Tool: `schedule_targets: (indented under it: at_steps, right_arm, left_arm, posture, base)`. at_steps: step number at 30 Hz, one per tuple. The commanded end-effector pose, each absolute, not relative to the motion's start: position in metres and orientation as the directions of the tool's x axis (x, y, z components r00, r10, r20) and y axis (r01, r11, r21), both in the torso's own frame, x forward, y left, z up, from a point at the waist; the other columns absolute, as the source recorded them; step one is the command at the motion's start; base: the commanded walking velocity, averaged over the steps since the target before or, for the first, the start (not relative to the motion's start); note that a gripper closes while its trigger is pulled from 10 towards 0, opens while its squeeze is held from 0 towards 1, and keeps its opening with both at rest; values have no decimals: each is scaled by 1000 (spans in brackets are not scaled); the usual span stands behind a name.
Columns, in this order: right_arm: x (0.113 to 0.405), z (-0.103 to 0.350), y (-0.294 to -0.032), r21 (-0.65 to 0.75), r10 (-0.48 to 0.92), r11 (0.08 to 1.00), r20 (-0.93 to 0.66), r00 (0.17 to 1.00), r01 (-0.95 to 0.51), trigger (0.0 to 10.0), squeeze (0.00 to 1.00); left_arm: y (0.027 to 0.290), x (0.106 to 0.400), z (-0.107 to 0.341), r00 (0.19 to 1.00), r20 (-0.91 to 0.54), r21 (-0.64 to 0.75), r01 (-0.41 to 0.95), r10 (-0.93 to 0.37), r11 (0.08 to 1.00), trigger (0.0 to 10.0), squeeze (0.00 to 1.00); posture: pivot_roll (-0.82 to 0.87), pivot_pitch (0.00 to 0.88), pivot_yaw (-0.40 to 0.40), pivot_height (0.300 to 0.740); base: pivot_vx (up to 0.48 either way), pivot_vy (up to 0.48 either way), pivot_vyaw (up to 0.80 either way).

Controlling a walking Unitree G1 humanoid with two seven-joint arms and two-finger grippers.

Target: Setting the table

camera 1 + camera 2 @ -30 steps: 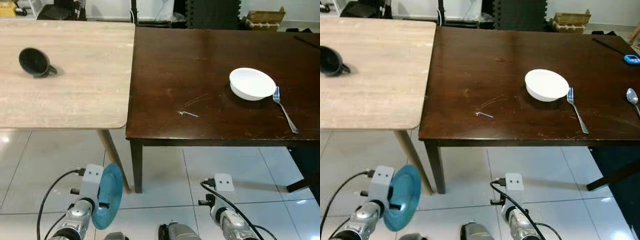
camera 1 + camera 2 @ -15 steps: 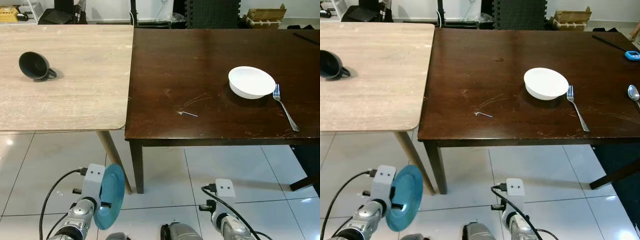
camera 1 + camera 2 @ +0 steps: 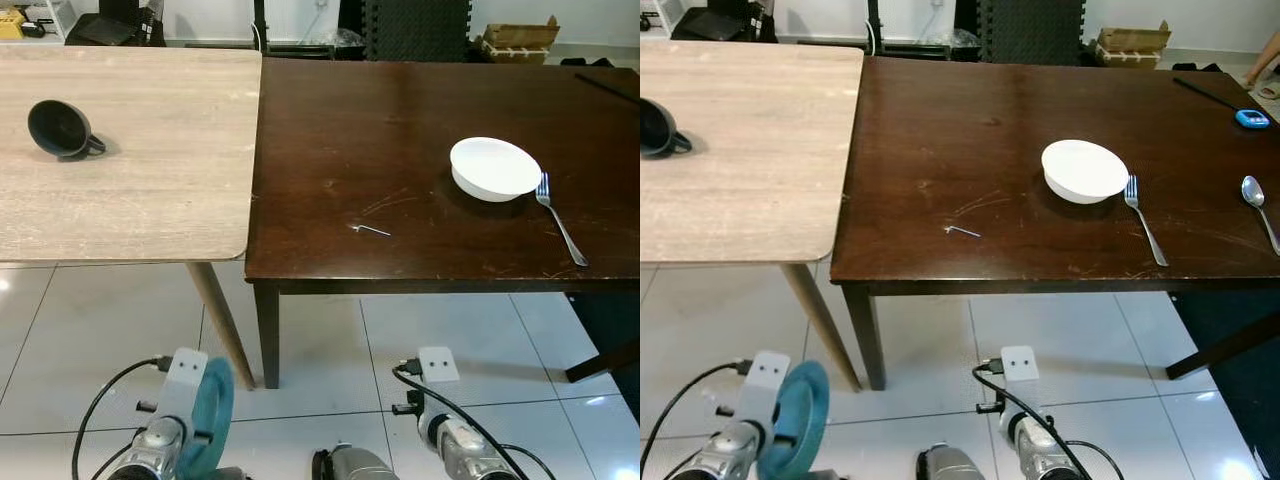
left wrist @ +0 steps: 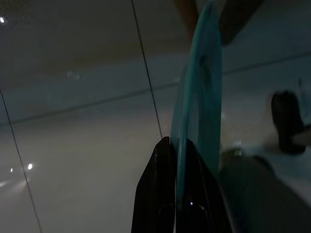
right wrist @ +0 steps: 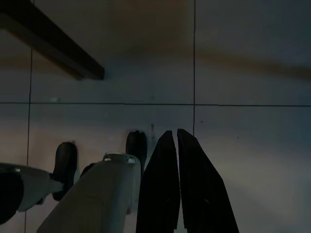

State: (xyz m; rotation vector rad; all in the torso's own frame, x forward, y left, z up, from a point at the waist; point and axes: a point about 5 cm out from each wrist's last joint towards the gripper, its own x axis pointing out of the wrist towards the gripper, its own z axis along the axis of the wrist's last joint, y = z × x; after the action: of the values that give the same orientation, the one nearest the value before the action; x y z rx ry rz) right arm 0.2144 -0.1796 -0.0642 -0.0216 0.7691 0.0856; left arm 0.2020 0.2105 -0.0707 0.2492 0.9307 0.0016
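The left tool hangs low over the pale tiled floor, in front of the desks. Its two black fingers are pinched tight on the rim of a round teal plastic plate, which stands nearly on edge; from the head views the plate shows beside the silver left wrist, below the front edge of the light wood desk.

The right tool hangs idle over the floor tiles, its two fingers pressed together with only a hairline gap and nothing between them. The silver right arm shows low in the head view, below the front edge of the dark brown wooden desk.

On the dark brown desk a shallow white round bowl sits toward the robot's right. A silver metal fork lies just beside the bowl on its right, tines pointing away from the robot. Further right, well apart from the fork, lies a silver metal spoon, and near the far right corner a small blue object next to a thin dark stick. A small bent metal piece lies near the desk's front edge, left of the bowl.

The light wood desk butts against the dark one on its left. On it a dark grey mug lies tipped on its side, its handle to the right.
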Motion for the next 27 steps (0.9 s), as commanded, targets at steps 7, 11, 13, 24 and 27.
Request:
schedule_targets:
  at_steps: [7, 11, 13, 24, 27]
  right_arm:
    - [201, -72, -181, 28, 67, 997, -726, 684, -68, 10000, 0]
    - [202, -71, -174, 56, 96, 995, -710, 698, -80, 10000, 0]
    - [204, -70, -170, 72, 112, 994, -697, 708, -86, 10000, 0]
    - [209, -66, -152, 235, 250, 964, -639, 728, -124, 10000, 0]
    - [210, -65, -156, 195, 205, 976, -644, 737, -101, 10000, 0]
  left_arm:
    - [197, 189, -79, 544, -838, 71, 182, -40, 981, 10000, 0]
    - [182, 194, -79, 546, -833, 87, 276, -82, 957, 10000, 0]
    - [182, 199, -76, 573, -818, 103, 218, -42, 971, 10000, 0]
    - [182, 213, -68, 643, -766, 124, 161, -9, 979, 10000, 0]
    - [183, 214, -67, 653, -757, 137, 157, 1, 978, 10000, 0]
  posture:
    - [76, 50, -17, 740]
    - [66, 44, -13, 740]
    - [65, 42, -11, 740]
    - [62, 34, -7, 740]
    - [58, 36, -4, 740]
  base:
    - [0, 0, 0]
    - [0, 0, 0]
    - [0, 0, 0]
    - [0, 0, 0]
    - [0, 0, 0]
